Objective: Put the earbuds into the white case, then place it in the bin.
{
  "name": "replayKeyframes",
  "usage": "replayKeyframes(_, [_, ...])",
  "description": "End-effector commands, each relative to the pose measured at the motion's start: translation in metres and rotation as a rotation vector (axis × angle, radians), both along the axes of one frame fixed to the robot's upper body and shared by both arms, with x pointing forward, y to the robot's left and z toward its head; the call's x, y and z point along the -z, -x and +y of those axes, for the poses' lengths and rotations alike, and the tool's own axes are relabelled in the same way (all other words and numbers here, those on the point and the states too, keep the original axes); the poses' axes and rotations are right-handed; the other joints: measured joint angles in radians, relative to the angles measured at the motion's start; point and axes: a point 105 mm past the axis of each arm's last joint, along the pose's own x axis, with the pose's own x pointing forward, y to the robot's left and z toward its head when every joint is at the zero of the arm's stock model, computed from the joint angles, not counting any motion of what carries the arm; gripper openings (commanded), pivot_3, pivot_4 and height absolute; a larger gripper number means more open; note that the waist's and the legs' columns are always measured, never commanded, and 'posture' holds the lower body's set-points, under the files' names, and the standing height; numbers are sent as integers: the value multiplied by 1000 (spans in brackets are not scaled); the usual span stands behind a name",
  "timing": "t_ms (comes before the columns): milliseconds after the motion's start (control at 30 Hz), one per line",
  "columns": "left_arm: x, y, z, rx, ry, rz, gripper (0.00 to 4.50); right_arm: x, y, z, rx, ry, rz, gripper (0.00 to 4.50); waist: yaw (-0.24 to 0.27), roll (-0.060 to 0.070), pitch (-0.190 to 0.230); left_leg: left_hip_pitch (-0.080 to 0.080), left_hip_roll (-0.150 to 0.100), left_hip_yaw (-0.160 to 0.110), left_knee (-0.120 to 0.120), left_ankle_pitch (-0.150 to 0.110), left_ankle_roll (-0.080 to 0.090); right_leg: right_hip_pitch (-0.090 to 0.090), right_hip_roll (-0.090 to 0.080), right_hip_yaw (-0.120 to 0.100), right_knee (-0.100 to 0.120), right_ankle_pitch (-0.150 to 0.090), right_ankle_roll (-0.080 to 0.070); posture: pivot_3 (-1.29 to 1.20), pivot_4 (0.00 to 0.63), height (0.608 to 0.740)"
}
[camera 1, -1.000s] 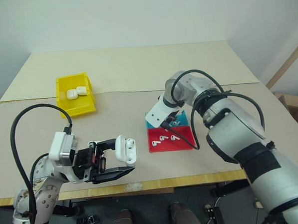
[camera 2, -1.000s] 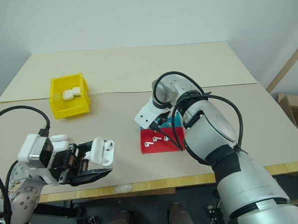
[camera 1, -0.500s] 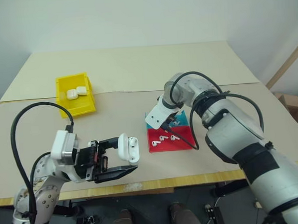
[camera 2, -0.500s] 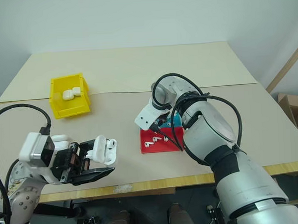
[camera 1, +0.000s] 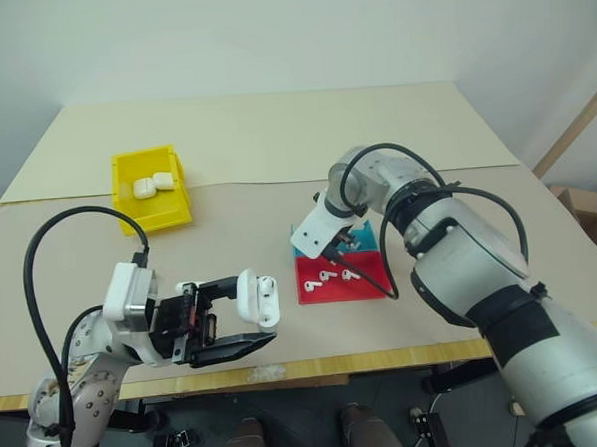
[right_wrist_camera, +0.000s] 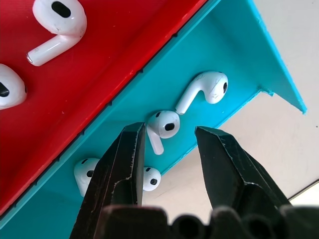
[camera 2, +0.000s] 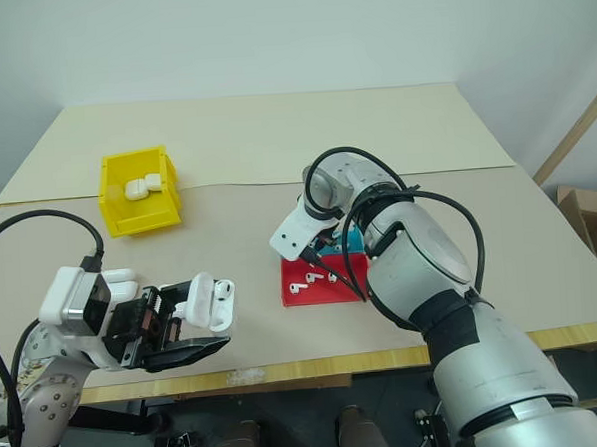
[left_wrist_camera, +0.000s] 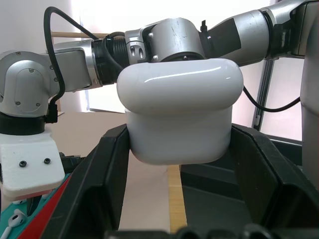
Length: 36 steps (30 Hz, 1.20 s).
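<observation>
A pale beige worktop (camera 1: 274, 135) carried three small containers, seen from above. The left gripper (camera 1: 245, 314) hung near the front edge of the worktop, well to the left of the red tray, with its jaws closed on a white case (camera 1: 254, 297). The case's lid stood open and one earbud sat inside it. In the left wrist view the case (left_wrist_camera: 179, 112) sat clamped between the two black fingers (left_wrist_camera: 102, 179). The red tray (camera 1: 367, 288) lay right of centre and held three loose earbuds (camera 1: 326, 276). A blue tray (right_wrist_camera: 219, 55) touched the far side of the red tray. The right gripper (right_wrist_camera: 167, 137) pointed steeply down over the blue tray, its jaws partly open and holding nothing. Between its fingertips (right_wrist_camera: 130, 144) lay one earbud (right_wrist_camera: 162, 127) on the blue tray floor, not yet gripped. A second earbud (right_wrist_camera: 204, 89) lay just beside it in the same tray, and two more sat near the tray's edge. A yellow bin (camera 1: 152, 206) stood well to the left of the red tray, farther back on the worktop. Two closed white cases (camera 1: 152, 184) lay inside the bin, touching each other.
</observation>
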Motion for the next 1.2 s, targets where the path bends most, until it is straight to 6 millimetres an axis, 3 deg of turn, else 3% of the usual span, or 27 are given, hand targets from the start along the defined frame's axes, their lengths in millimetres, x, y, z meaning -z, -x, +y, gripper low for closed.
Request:
replayKeyframes(33, [-4, 4, 0, 6, 3, -40, 2767, -4, -1, 1, -25, 10, -20, 1998, 0, 0, 0, 0, 0, 0, 0, 0, 0, 0, 0, 0, 0, 0, 0, 0, 150, 740])
replayKeyframes(333, [-3, 4, 0, 1, 3, -40, 2767, -3, 0, -1, -39, 27, -26, 1998, 0, 0, 0, 0, 0, 0, 0, 0, 0, 0, 0, 0, 0, 0, 0, 0, 150, 740])
replayKeyframes(400, [-3, 4, 0, 2, 4, -40, 2767, -4, -1, 3, -38, 0, -38, 1636, 0, 0, 0, 0, 0, 0, 0, 0, 0, 0, 0, 0, 0, 0, 0, 0, 150, 740])
replayKeyframes(1200, [-2, 3, 0, -3, 2, -48, 2767, 0, -3, 0, -53, 46, -59, 1636, 0, 0, 0, 0, 0, 0, 0, 0, 0, 0, 0, 0, 0, 0, 0, 0, 150, 740])
